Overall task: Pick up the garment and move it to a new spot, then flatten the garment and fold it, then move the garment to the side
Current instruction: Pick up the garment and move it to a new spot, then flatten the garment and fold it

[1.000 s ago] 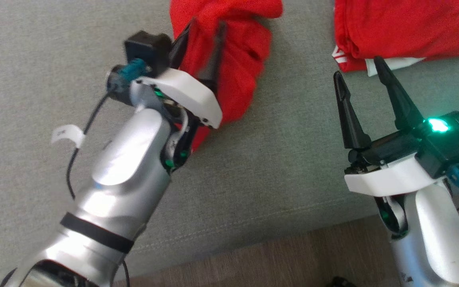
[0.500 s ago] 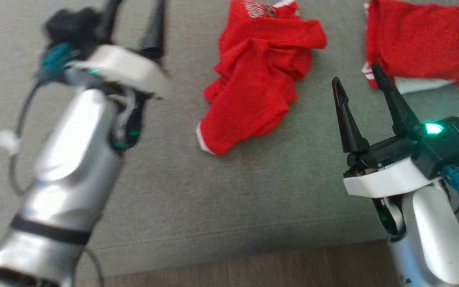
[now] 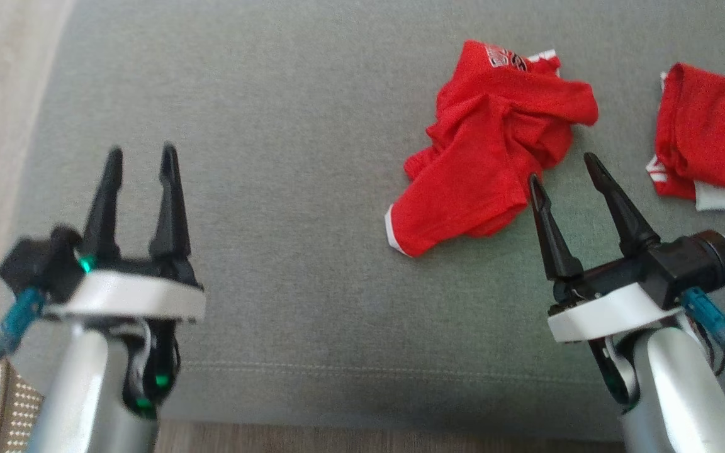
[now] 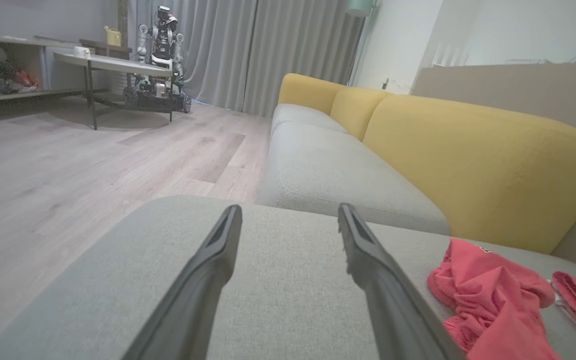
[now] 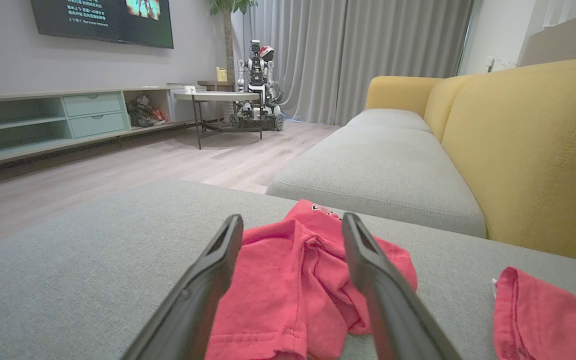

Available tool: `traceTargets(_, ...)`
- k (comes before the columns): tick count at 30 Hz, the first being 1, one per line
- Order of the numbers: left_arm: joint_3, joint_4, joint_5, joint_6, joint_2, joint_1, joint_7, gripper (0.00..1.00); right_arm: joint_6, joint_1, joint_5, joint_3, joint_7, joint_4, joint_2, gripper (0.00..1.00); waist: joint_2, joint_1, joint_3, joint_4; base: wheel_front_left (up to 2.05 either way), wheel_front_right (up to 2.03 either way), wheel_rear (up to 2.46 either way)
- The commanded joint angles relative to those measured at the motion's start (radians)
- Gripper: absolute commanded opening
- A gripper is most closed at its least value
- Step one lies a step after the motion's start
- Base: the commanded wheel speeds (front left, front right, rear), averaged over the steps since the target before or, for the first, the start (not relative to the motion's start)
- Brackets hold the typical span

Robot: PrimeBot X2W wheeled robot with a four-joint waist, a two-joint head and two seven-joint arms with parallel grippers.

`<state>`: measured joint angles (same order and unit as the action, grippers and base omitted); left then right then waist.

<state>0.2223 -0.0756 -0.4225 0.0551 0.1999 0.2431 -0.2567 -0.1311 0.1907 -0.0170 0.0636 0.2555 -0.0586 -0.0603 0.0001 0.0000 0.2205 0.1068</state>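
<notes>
Crumpled garment (image 3: 494,151) lies slantwise. Right gripper (image 3: 561,168), jaws spread and empty, sits just beside its near edge. Left gripper (image 3: 141,150), likewise spread, well apart leftward.

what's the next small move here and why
Probably ease the right hand down onto the near edge of the crumpled red garment. It lies bunched and unheld on the grey cushion, not yet flattened; that hand is open beside it, the left hand far off.
</notes>
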Motion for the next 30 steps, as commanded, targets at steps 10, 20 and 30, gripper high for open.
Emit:
traceTargets(10, -0.192, 0.095, 0.155, -0.128, -0.127, -0.156, -0.005, 1.00, 0.000, -0.043, 0.001, 0.025, 0.006, -0.009, 0.010, 1.00, -0.0001, 0.0000, -0.093, 0.045, 0.00, 0.00, 0.00)
traceTargets(20, -0.217, 0.104, 0.200, -0.153, -0.148, -0.193, -0.005, 1.00, 0.000, -0.051, -0.010, 0.038, 0.006, -0.022, 0.010, 1.00, -0.0001, 0.0000, -0.114, 0.038, 0.00, 0.00, 0.00)
traceTargets(30, -0.205, 0.107, 0.171, -0.129, -0.149, -0.212, -0.005, 1.00, 0.000, -0.050, -0.016, 0.046, 0.006, -0.058, 0.010, 1.00, -0.0001, 0.0000, -0.114, 0.055, 0.00, 0.00, 0.00)
